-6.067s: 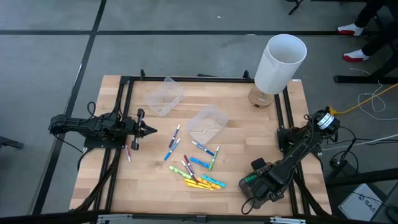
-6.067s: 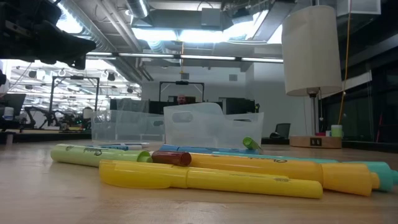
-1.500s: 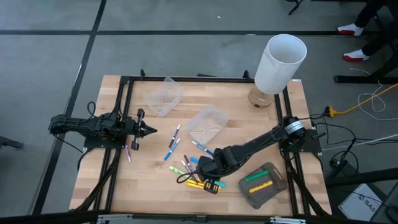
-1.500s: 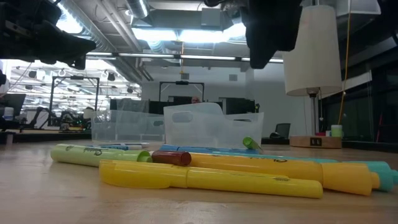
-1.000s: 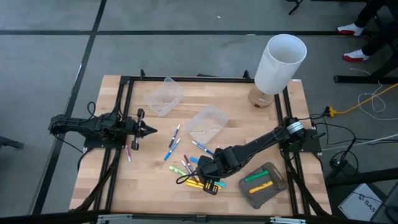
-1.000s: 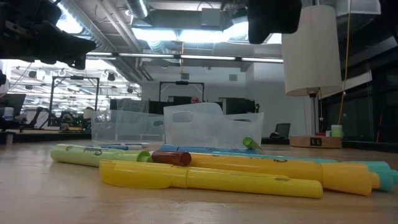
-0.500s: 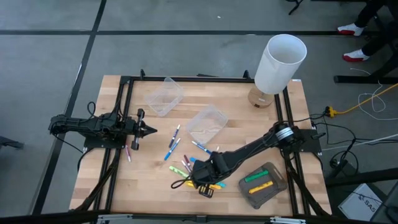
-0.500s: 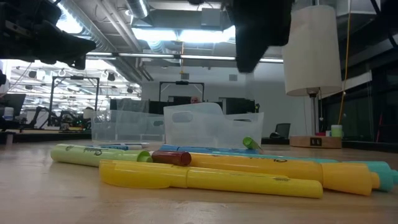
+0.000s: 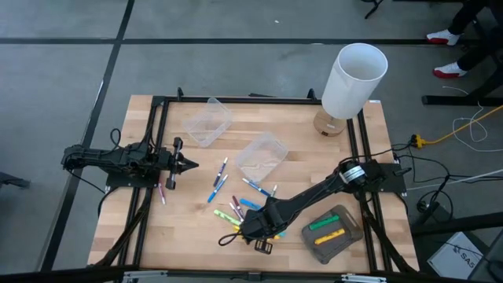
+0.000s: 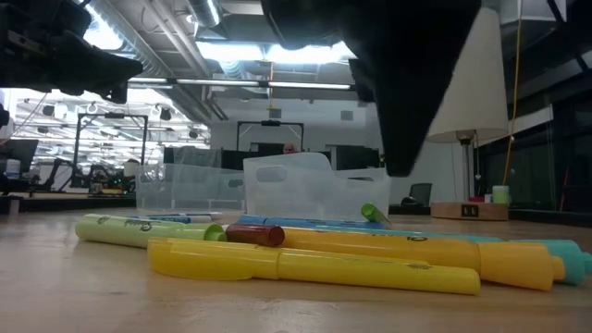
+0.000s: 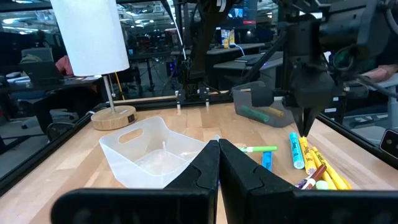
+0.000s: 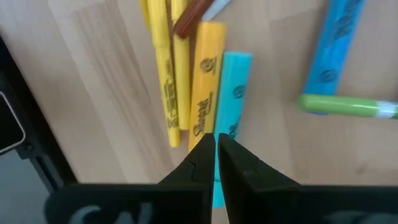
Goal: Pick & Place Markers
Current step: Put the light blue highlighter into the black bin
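The left gripper is parked at the table's left edge, fingers pressed together, holding nothing. Two clear tubs are seen behind the markers, which lie scattered at the table's centre; their full count cannot be told. The right gripper is positioned over the front cluster, fingers nearly together, pinching nothing. Beneath it, three yellow markers and one light blue marker are counted; "Sharpie" is read on one.
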Robot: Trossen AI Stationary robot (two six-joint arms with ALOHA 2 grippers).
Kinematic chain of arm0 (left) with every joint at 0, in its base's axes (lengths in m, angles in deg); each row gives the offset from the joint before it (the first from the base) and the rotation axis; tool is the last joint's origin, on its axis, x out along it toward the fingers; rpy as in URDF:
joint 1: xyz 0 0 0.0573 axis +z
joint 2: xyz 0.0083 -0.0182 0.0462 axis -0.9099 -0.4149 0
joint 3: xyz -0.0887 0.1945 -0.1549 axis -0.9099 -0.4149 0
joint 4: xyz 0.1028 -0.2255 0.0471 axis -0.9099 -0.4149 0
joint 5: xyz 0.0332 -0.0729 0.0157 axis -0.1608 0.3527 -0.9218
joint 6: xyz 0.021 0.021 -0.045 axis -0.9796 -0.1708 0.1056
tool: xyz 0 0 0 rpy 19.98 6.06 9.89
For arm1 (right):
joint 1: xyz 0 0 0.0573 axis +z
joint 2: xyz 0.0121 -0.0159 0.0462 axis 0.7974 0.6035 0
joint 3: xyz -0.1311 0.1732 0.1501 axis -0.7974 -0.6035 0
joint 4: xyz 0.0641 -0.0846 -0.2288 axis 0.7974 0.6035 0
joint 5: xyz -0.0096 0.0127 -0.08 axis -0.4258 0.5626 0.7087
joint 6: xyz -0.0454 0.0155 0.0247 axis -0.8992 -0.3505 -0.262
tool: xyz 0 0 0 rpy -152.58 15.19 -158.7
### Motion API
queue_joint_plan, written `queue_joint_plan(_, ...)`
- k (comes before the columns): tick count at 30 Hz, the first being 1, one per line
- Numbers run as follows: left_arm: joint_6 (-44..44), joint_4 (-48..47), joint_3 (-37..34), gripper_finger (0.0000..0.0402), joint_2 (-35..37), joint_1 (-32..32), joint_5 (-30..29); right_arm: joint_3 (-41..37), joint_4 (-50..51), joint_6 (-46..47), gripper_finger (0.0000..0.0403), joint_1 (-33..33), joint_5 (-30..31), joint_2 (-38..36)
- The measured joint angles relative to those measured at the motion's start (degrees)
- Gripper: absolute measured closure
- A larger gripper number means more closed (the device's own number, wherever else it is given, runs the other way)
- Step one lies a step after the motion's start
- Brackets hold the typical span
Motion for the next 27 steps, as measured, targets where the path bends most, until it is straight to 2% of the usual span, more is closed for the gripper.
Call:
queue_joint_plan(6, 0.0, 0.0, -0.02, 0.0398, 0.0, 0.0, 0.0, -0.07, 1.19, 0.54, 0.0362, -0.09, -1.56, 0.78)
queue_joint_plan(20, 0.0, 0.0, -0.02, 0.0398, 0.0, 0.0, 0.0, -0.07, 1.8, -1.91, 0.0269, -0.2, 1.08, 0.76)
queue_joint_plan(27, 0.0, 0.0, -0.02, 0.0398, 0.0, -0.02, 0.0, -0.07, 2.52, -3.35, 0.0249, -1.0, 0.97, 1.14)
